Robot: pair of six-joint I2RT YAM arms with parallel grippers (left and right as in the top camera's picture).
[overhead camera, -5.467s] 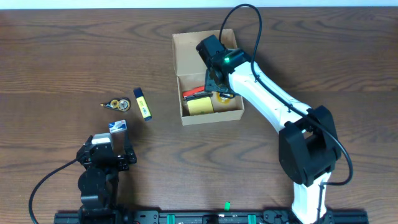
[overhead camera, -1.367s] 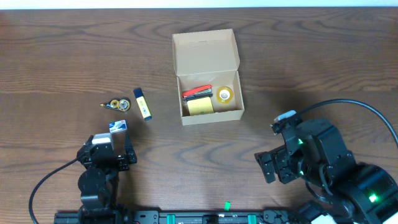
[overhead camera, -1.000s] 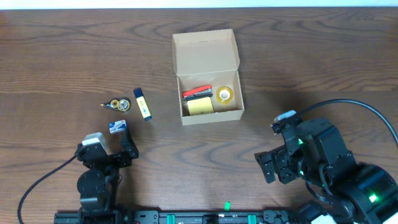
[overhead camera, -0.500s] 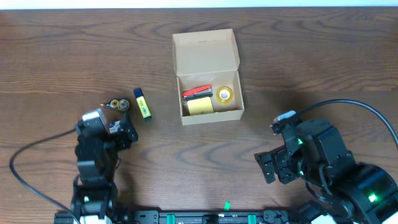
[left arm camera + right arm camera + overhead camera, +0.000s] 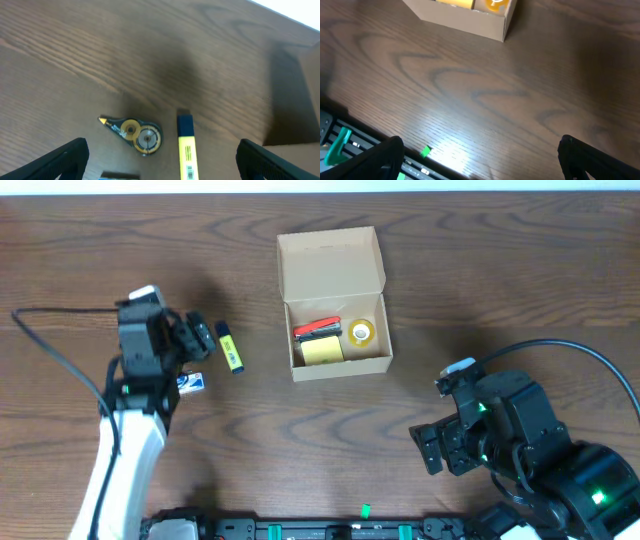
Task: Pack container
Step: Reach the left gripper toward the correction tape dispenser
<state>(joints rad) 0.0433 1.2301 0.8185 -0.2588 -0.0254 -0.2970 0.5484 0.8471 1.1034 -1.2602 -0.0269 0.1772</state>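
Even light, soft shadows, table glare

Left of the box point(image 5: 335, 300), the left arm point(image 5: 125, 465) is a smooth white link ending in a black wrist block with a pale grey cap point(image 5: 145, 293), and a thin black cable point(image 5: 16, 316) loops off it. Right of the box, the right arm point(image 5: 520, 440) is bulky black housing with green lights point(image 5: 598, 498), a small white tab point(image 5: 460, 366) and a black cable point(image 5: 560, 343). The left fingers point(image 5: 65, 157) and right fingers point(image 5: 375, 160) are matte black.
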